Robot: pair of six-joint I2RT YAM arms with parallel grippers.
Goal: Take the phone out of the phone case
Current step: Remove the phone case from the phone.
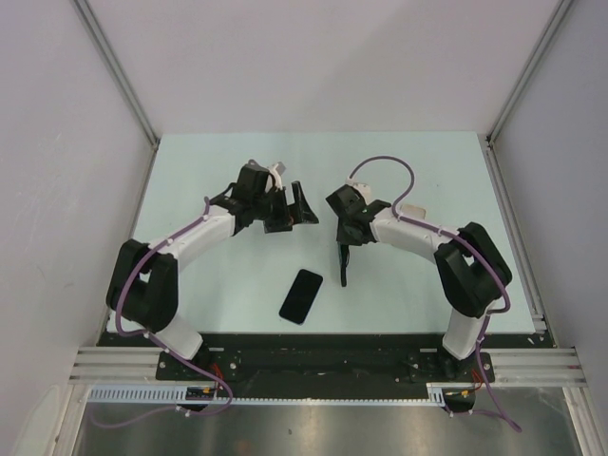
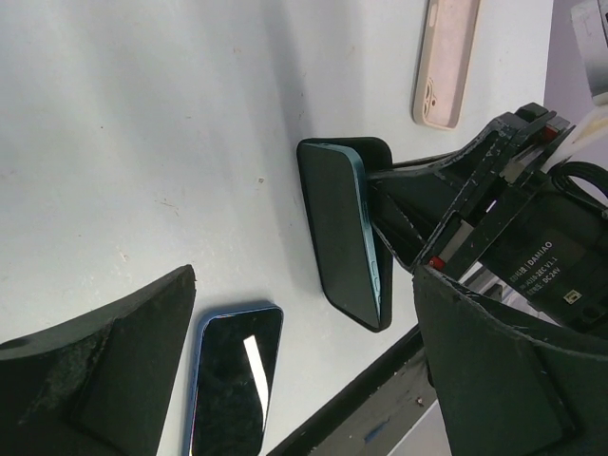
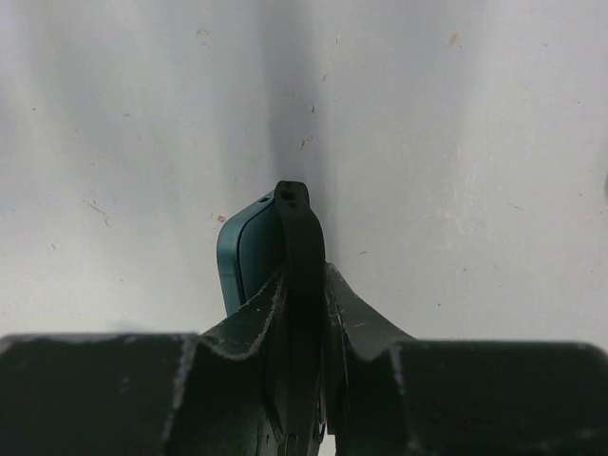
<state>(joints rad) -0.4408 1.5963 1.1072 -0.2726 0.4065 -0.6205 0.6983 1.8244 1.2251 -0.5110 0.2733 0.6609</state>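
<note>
My right gripper point(image 1: 343, 249) is shut on the edge of a black phone case point(image 1: 342, 266) and holds it on edge just above the table. In the right wrist view the gripper point(image 3: 302, 285) pinches the black case point(image 3: 294, 223), and a teal phone point(image 3: 242, 261) shows on its left side. The left wrist view shows the case point(image 2: 332, 223) with the phone's teal edge point(image 2: 366, 228) in it. My left gripper point(image 1: 293, 211) is open and empty, left of the case and apart from it, with its fingers point(image 2: 95, 370) spread wide.
A second phone point(image 1: 301, 295) with a black screen and blue rim lies flat near the front edge; it also shows in the left wrist view point(image 2: 228, 380). A pale pink case point(image 2: 445, 57) lies behind the right arm point(image 1: 410, 211).
</note>
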